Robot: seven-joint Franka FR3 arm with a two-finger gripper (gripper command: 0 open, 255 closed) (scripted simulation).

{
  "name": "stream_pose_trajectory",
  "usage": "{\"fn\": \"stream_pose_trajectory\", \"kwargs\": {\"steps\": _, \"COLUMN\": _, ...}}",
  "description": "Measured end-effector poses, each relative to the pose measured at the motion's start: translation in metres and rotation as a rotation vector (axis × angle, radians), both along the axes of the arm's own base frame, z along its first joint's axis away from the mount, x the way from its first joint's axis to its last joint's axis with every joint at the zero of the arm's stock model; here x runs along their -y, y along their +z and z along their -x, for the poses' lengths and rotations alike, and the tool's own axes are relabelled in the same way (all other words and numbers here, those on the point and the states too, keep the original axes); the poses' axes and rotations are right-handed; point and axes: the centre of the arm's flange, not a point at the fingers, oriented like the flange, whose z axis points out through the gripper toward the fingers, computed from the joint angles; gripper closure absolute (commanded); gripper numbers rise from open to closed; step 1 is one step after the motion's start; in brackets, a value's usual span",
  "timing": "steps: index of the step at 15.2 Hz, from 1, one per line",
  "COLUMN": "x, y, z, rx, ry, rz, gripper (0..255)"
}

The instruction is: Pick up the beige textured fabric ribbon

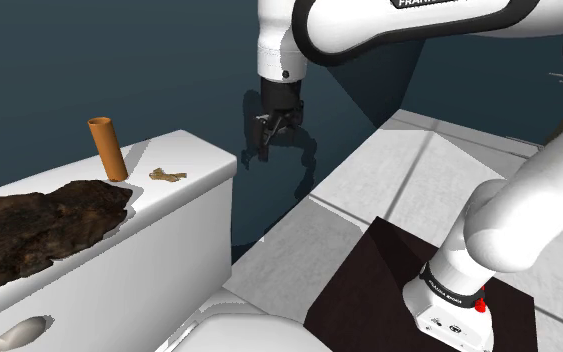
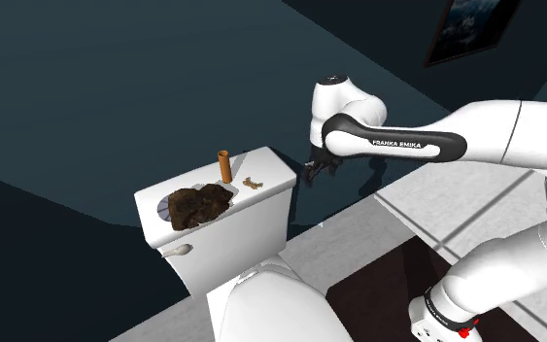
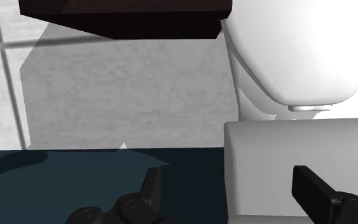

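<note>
Where the ribbon lies: the ribbon [image 1: 167,176] lies flat on the tank lid [image 1: 201,158], between the tube [image 1: 107,149] and the lid end nearest the end effector [image 1: 272,148], touching neither.
End effector: we see it released, fingers apart and holding nothing. It hangs off the lid's end, beside the tank and above the floor.
Risk, miss: the ribbon is small and low. We judge that closing slightly high would pinch air, and going slightly low would jam the fingertips on the lid.
Risk, slide: if one finger lands first, it could sweep the ribbon off the lid to the floor.
Risk, tube: the tube stands upright near the ribbon, so a wide approach could tip it.
Risk, lump: the dark lump [image 1: 39,225] also lies near the ribbon, so a wide approach could touch it.
Count: one ribbon, one tube, one lump, one lid, one end effector.
</note>
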Motion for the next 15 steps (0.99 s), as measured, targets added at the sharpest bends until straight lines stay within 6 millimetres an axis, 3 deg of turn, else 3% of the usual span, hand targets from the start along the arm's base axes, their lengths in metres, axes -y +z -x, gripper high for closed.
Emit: {"fn": "stream_pose_trajectory", "kwargs": {"steps": 15, "x": -0.158, "y": 0.000, "z": -0.108, "rx": 0.059, "ry": -0.050, "rz": -0.016, "gripper": 0}}
